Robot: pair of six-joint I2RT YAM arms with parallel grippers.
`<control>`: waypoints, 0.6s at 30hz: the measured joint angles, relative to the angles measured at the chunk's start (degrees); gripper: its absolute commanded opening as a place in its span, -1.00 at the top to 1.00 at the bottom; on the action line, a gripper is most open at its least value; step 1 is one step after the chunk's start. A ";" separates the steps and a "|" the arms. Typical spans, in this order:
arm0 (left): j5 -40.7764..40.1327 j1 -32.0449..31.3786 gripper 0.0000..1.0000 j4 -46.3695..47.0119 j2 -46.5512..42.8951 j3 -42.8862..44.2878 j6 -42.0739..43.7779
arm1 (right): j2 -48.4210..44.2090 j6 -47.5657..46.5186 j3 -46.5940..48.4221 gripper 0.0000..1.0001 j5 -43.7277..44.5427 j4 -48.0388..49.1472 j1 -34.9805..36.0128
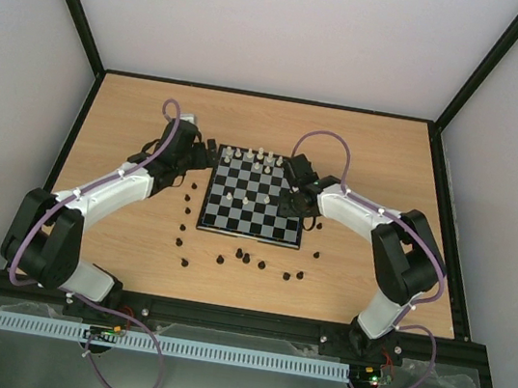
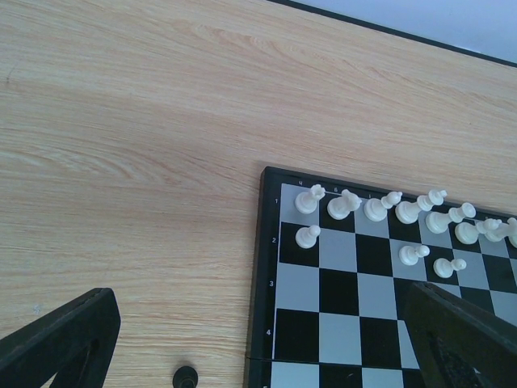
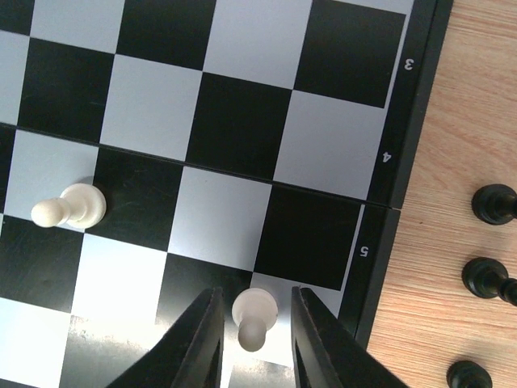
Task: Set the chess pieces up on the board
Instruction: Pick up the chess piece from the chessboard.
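Right gripper [image 3: 255, 295]: fingers parted, straddling a white pawn [image 3: 254, 311], with a gap showing on each side.
Pawn: stood upright on the board [image 3: 242, 121], near its border.
Best approach: closing squarely and lifting straight looked wise.
Left gripper [image 2: 260, 291]: hung released and empty.

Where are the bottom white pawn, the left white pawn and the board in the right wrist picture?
Bottom white pawn [image 3: 254, 311], right wrist view, body.
Left white pawn [image 3: 83, 206], right wrist view, base.
Board [image 3: 404, 121], right wrist view, dark border.
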 measured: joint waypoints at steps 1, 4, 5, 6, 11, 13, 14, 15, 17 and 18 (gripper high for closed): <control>0.00 0.00 -0.99 0.00 0.07 0.00 0.00 | 0.00 0.04 0.04 0.63 -0.02 -0.11 0.13; 0.00 0.00 -0.99 0.00 0.13 0.00 0.00 | 0.15 0.04 0.37 0.71 0.04 -0.59 0.50; 0.00 0.00 -0.99 0.00 0.13 0.00 0.00 | 0.24 0.09 0.44 0.76 0.09 -0.76 0.66; 0.00 0.00 -0.99 0.00 0.15 0.00 0.00 | 0.37 0.07 0.52 0.79 0.15 -0.94 0.74; 0.00 0.00 -0.99 0.00 0.35 0.00 0.02 | 0.85 0.20 0.72 0.88 0.57 -1.31 0.85; 0.00 0.00 -0.99 0.00 0.39 0.00 0.02 | 1.01 0.24 0.92 0.94 0.83 -1.55 0.85; 0.00 0.00 -0.99 0.00 0.42 0.00 0.00 | 1.09 0.26 1.05 0.95 1.05 -1.64 0.85; 0.00 0.00 -0.99 0.00 0.44 0.00 0.02 | 1.14 0.28 1.16 0.95 1.22 -1.79 0.85; 0.00 0.00 -0.99 0.00 0.46 0.00 0.00 | 1.42 0.24 1.86 0.95 1.64 -2.69 0.85; 0.00 0.00 -0.99 0.00 0.52 0.00 0.00 | 1.79 0.24 2.73 0.95 2.16 -3.56 0.85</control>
